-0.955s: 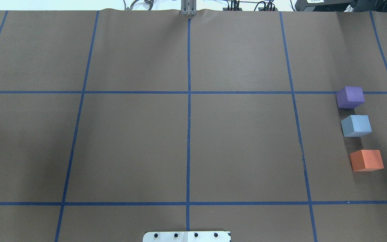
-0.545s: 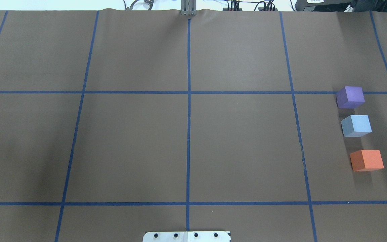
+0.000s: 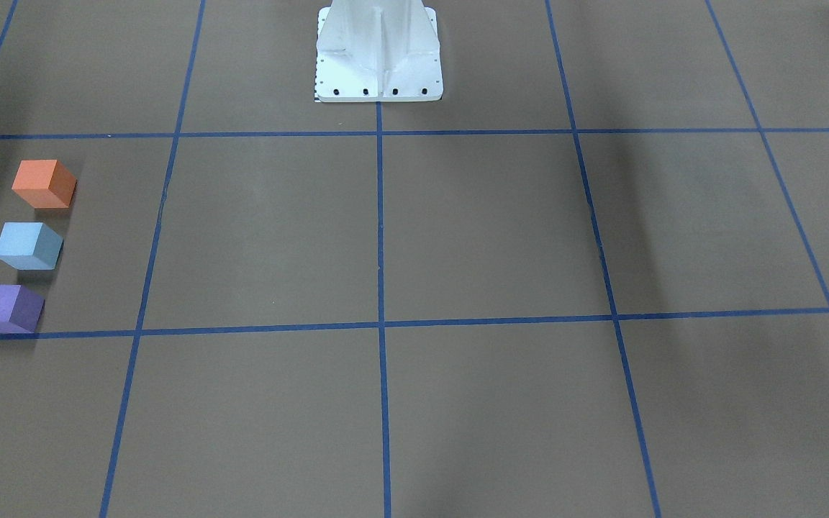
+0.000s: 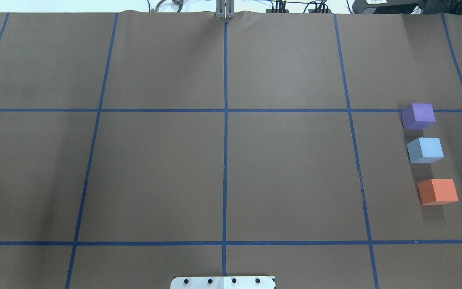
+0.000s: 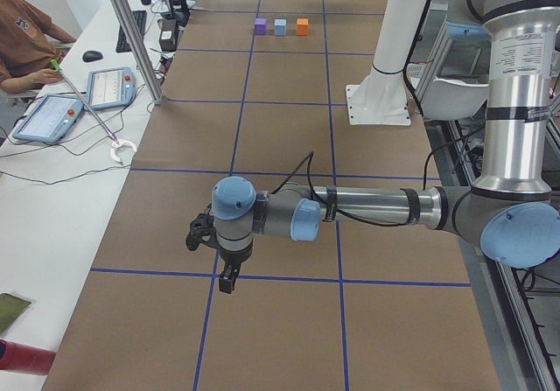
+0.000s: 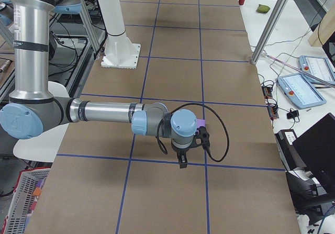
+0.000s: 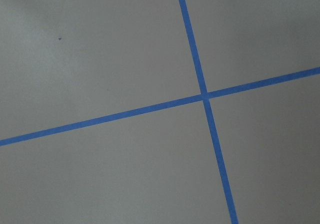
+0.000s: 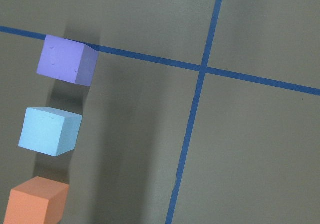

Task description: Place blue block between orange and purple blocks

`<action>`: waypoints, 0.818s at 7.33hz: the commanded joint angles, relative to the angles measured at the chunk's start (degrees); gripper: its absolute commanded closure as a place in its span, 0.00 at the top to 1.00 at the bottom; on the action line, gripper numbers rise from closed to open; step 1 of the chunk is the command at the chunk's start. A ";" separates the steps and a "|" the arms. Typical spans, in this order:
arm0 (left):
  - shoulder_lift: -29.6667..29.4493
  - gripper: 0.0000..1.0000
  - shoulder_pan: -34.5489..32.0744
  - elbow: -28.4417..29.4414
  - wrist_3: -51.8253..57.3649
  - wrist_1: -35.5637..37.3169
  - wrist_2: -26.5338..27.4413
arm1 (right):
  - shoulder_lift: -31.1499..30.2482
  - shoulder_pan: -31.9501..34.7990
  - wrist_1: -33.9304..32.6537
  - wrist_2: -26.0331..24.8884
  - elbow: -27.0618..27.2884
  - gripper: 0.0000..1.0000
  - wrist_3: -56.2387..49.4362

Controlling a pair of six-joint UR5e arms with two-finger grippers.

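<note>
The blue block (image 4: 425, 150) sits on the brown table at the right, in a row between the purple block (image 4: 418, 116) and the orange block (image 4: 438, 191), apart from both. The front view shows the same row: orange (image 3: 44, 183), blue (image 3: 28, 245), purple (image 3: 6, 308). The right wrist view looks down on purple (image 8: 67, 60), blue (image 8: 50, 132) and orange (image 8: 36, 203). My left gripper (image 5: 226, 277) and right gripper (image 6: 181, 163) show only in the side views, both above the table and holding nothing I can see. I cannot tell if they are open or shut.
Blue tape lines (image 4: 225, 160) divide the table into squares. The robot's white base plate (image 4: 223, 283) stands at the near edge. An operator (image 5: 22, 45) sits at a side desk with tablets (image 5: 109, 85). The left wrist view shows only a tape crossing (image 7: 204, 95).
A black tip of the right gripper at the overhead view's right edge one second ago has left that view. The blocks have not moved.
</note>
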 commanded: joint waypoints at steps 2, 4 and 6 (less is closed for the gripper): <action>0.28 1.00 -0.10 0.04 -0.12 -0.01 -0.06 | 0.04 0.06 2.11 -4.70 -0.19 1.00 0.61; 0.28 1.00 -0.01 -0.05 -0.12 -0.01 -0.06 | -0.05 0.06 2.20 -4.64 -0.10 1.00 0.61; 0.28 1.00 -0.01 0.04 -0.12 -0.01 0.03 | -0.05 0.06 2.20 -4.37 -0.10 1.00 0.70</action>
